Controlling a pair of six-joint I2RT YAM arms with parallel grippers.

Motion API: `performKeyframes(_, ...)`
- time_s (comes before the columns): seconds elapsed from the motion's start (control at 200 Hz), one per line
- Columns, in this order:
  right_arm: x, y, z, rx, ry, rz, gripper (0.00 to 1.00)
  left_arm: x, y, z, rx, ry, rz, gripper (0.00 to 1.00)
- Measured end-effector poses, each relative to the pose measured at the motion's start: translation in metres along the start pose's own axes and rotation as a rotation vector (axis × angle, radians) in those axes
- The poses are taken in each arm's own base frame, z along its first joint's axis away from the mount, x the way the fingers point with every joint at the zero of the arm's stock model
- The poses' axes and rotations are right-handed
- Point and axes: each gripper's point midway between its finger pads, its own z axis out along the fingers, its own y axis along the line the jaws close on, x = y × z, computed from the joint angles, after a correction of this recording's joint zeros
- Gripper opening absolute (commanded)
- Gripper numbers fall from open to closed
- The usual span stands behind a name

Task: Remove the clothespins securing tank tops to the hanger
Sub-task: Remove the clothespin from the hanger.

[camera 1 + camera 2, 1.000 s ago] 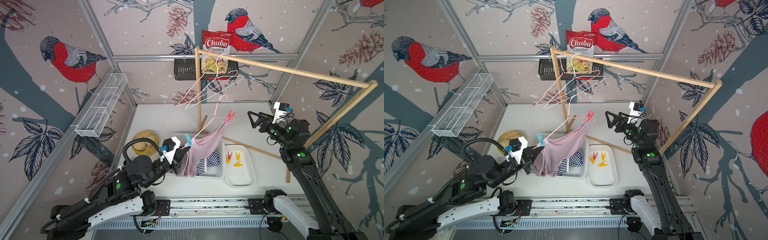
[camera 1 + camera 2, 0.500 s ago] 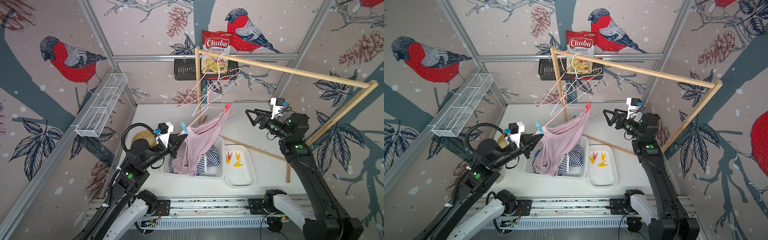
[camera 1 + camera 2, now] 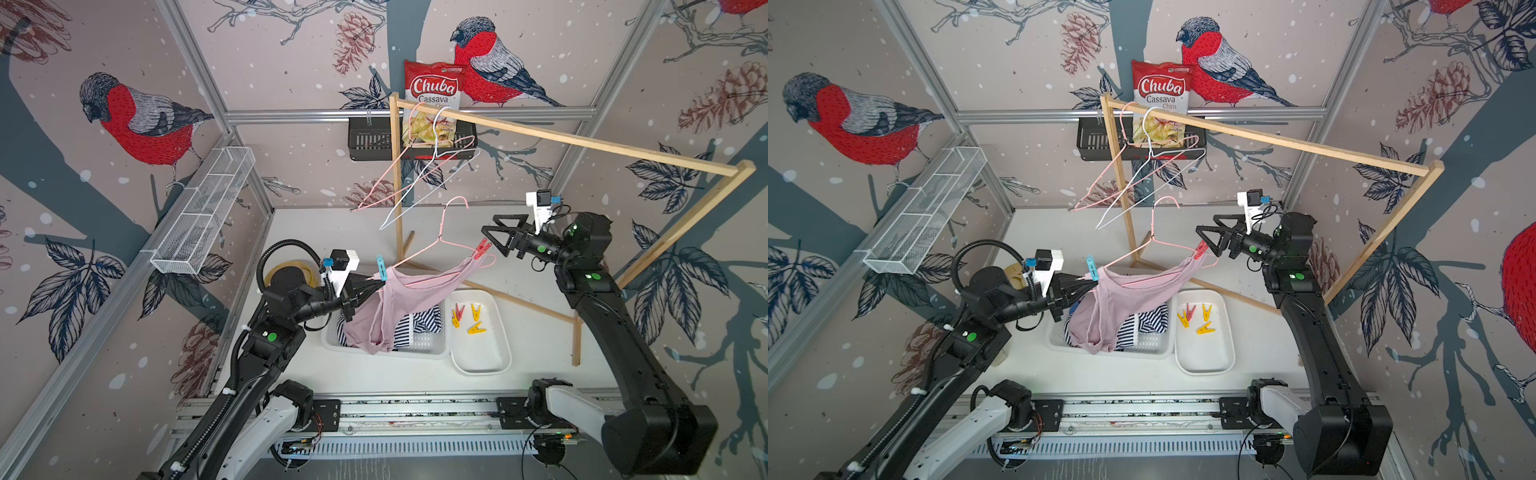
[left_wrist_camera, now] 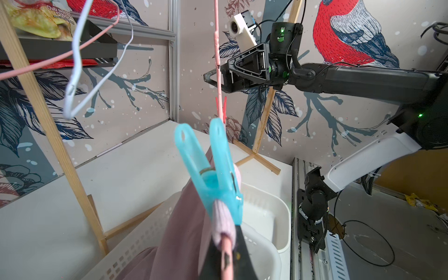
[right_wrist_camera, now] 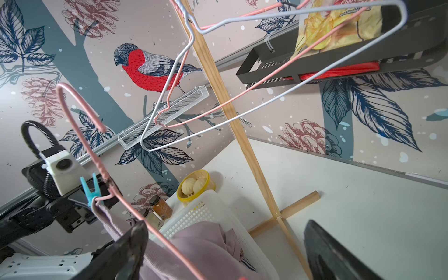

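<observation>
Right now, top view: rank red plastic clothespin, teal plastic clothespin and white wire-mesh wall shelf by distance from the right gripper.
From the right gripper:
1. red plastic clothespin: at its open jaws, on the pink wire hanger, near end.
2. teal plastic clothespin: hanger's far end, beside the left gripper.
3. white wire-mesh wall shelf: on the left wall.

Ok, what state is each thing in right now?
left gripper: shut on pink hanger.
right gripper: open, by red clothespin.
pink hanger: off the rail, held up.
teal clothespin: clipped on.
red clothespin: clipped on.
pink top: pinned to hanger, drooping into basket.
striped top: loose in basket.
other clothespins: loose in tray.
</observation>
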Motion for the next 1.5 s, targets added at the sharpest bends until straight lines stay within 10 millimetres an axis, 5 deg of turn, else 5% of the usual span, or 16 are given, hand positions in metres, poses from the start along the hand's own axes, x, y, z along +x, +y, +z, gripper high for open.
performKeyframes(0.405,0.021,-0.004,-0.006,-0.013,0.019,0.017,1.0,0.006,0.008,-0.002,0.067,0.028,-0.01,0.0)
performKeyframes(0.991,0.009,0.019,-0.012,-0.11,-0.025,-0.067,1.0,0.009,-0.002,-0.019,0.083,0.054,-0.021,0.0)
performKeyframes(1.366,0.007,0.001,-0.002,-0.097,-0.023,-0.083,1.0,0.02,0.008,-0.018,0.041,0.08,0.029,0.0)
performKeyframes(1.501,0.004,0.011,0.002,-0.134,-0.019,-0.087,1.0,0.022,0.008,-0.019,0.031,0.08,0.048,0.0)
